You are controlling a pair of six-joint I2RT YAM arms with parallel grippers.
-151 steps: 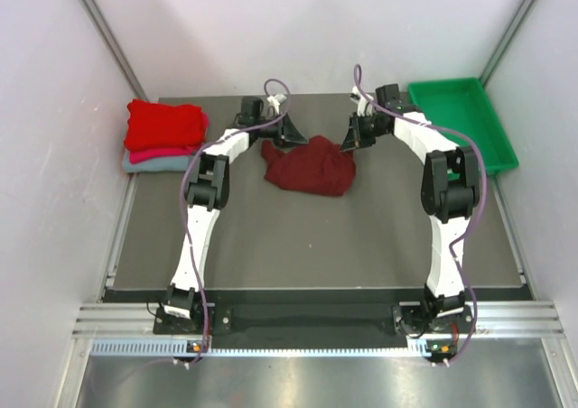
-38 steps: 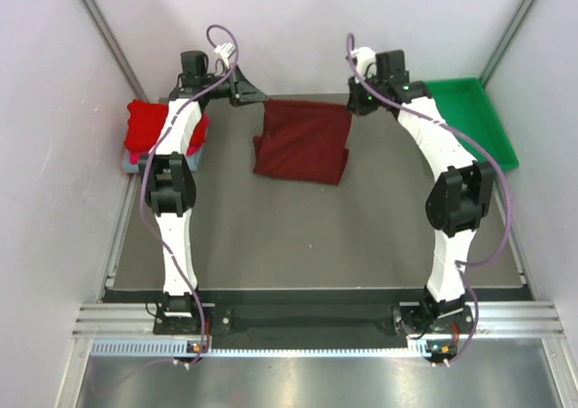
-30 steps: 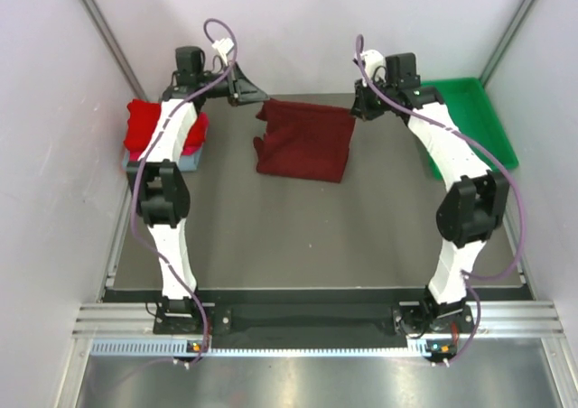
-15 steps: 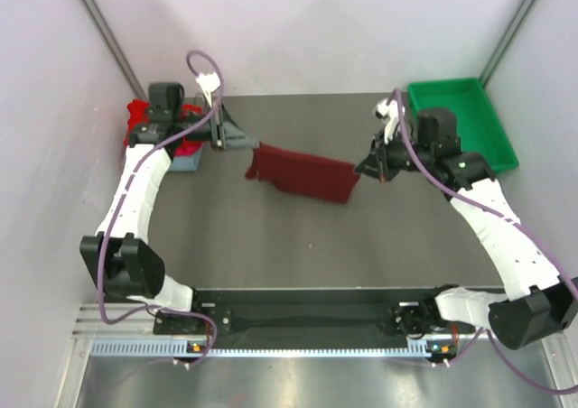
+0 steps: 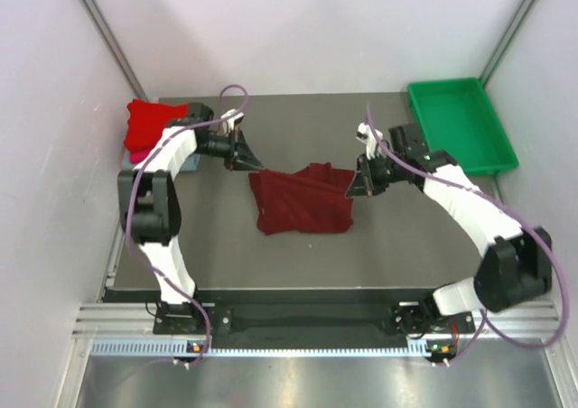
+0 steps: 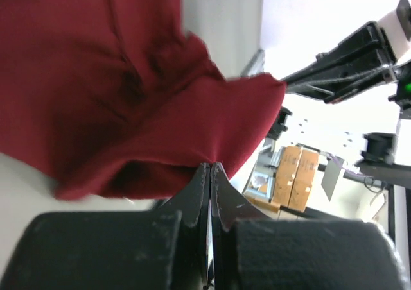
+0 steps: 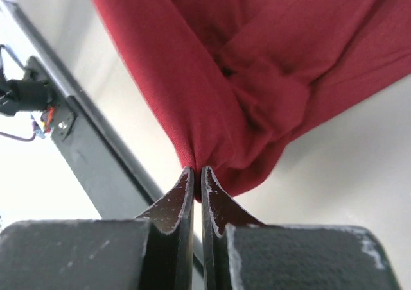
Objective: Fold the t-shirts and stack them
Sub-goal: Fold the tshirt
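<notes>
1. Grey worktop (image 5: 388, 255) is enclosed by pale walls (image 5: 54, 245); a green tray (image 5: 462, 124) is placed at the far right corner, well apart from the cloth.
2. A stack of folded t-shirts (image 5: 149, 126), bright red on top, is located at the far left corner. Its lower layers are largely hidden by the left arm (image 5: 149, 205).
3. The maroon t-shirt (image 5: 302, 208) is held up above mid-worktop, between both arms.
4. The left pincer (image 5: 249, 162) is closed tight on the shirt's far left edge. The right pincer (image 5: 354, 190) is closed tight on its right edge.
5. The pinched folds are resolved only in the wrist views; tray and stack are seen only from above.
</notes>
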